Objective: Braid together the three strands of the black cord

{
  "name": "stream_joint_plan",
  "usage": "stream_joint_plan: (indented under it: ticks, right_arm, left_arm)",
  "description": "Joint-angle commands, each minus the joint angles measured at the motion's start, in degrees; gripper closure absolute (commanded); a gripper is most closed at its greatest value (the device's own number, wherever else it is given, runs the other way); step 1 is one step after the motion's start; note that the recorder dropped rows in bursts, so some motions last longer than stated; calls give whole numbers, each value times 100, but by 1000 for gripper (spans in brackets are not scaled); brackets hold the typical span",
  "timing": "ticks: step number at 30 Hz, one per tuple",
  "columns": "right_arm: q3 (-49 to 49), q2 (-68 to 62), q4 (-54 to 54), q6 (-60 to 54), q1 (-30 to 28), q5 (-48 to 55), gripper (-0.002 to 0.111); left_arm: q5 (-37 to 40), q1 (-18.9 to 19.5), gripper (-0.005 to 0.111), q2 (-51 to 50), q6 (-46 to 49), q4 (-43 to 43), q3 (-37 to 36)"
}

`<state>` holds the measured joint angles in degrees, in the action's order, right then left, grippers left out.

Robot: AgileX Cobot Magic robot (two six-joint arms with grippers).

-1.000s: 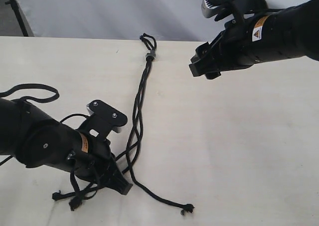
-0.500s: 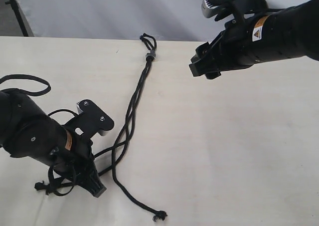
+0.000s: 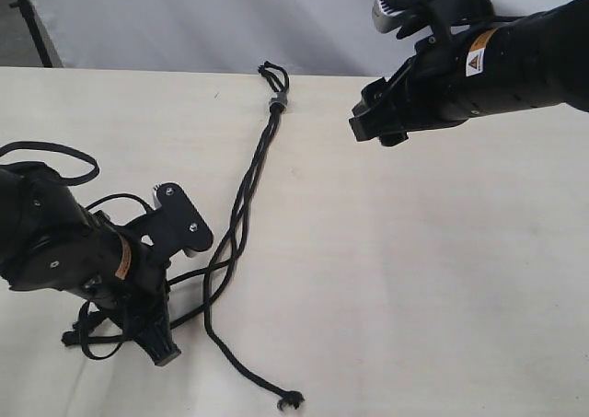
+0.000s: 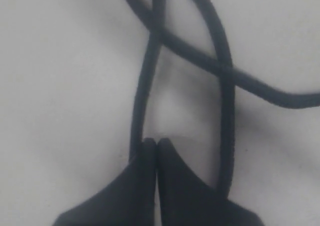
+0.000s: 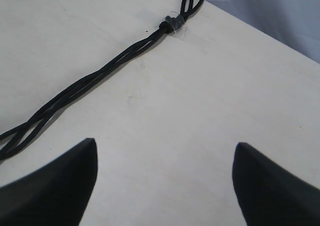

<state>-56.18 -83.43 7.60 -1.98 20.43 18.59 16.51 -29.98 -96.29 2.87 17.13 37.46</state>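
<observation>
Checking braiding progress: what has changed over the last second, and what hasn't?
The shut left end effector swung left in the exterior view, dragging the lower strands along; the free strand's knotted end slid left too. The open right end effector and the cord's grey band stayed put.

Cord (image 3: 260, 155) on table (image 3: 442, 279); left hand (image 3: 164, 351) at near end, right hand (image 3: 373, 118) probably above far right.

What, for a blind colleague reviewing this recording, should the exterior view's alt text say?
A black cord lies along a pale table, its grey-banded loop at the far edge. The left gripper, jaws shut, sits among the loose strands; the right gripper hovers open.
</observation>
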Motion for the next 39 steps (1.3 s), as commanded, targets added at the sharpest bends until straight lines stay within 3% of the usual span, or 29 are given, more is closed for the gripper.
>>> stream_joint_plan:
  ticks: [1, 5, 8, 12, 14, 16, 20, 26, 39]
  right_arm:
    - [29, 40, -5, 22, -28, 51, 37]
    - [29, 40, -5, 22, -28, 51, 37]
    - [29, 40, -5, 22, -28, 41, 37]
    - [29, 40, -5, 22, -28, -65, 37]
    - [29, 40, -5, 22, -28, -116, 37]
    - [29, 40, -5, 22, -28, -116, 37]
    - [29, 40, -5, 22, -28, -8, 37]
    - [29, 40, -5, 22, -28, -8, 37]
    - [29, 40, -5, 22, -28, -20, 37]
  left_arm:
    - [-222, 15, 107, -158, -14, 85, -44]
    - [-144, 15, 107, -438, -14, 37, -44]
    - [-21, -92, 107, -471, -29, -513, -44]
    - [308, -795, 107, -361, 16, -1084, -44]
    - [379, -1270, 107, -291, 19, -1073, -44]
    - [354, -1488, 107, -266, 51, -767, -44]
    - [314, -1141, 107, -266, -472, -90, -33]
    - [314, -414, 107, -266, -523, -101, -43]
    - [184, -389, 102, -266, -1006, -256, -43]
